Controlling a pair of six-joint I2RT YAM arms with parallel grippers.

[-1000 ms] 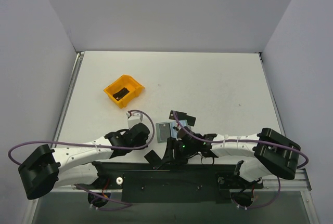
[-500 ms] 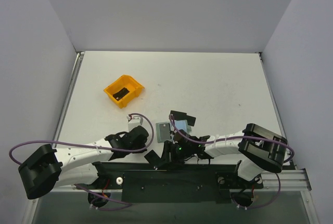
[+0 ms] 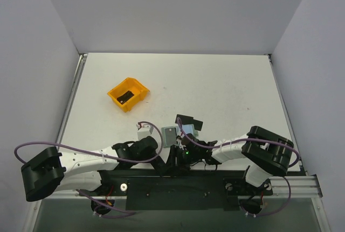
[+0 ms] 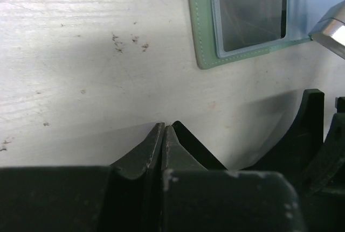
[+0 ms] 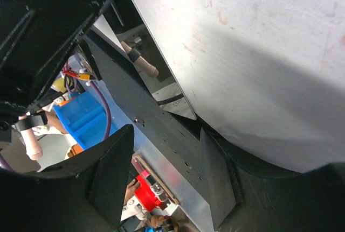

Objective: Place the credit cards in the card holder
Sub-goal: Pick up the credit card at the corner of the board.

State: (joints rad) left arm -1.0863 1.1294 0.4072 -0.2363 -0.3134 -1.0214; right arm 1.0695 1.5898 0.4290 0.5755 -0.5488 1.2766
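The card holder (image 3: 171,134) lies open near the table's front edge, sage green with a light-blue lining (image 3: 187,129); the left wrist view has its corner (image 4: 207,38) at the top right. One black credit card (image 3: 189,120) rests just behind it. Another (image 3: 125,97) lies in the orange bin. A third (image 3: 158,163) sits at the front edge between the two grippers. My left gripper (image 4: 164,128) is shut and empty, its tips down at the table short of the card holder. My right gripper (image 5: 167,159) stands open, holding nothing, over the table's front edge.
The orange bin (image 3: 139,88) stands at the left middle of the table. A black mounting rail (image 3: 178,186) runs along the front edge under both arms. Purple cables (image 3: 81,148) loop off each arm. Grey walls close in the sides and back.
The left arm has swung its wrist nearer and to the right, toward the front edge. The right arm has folded in, its elbow moving left. Cards and card holder have not moved.
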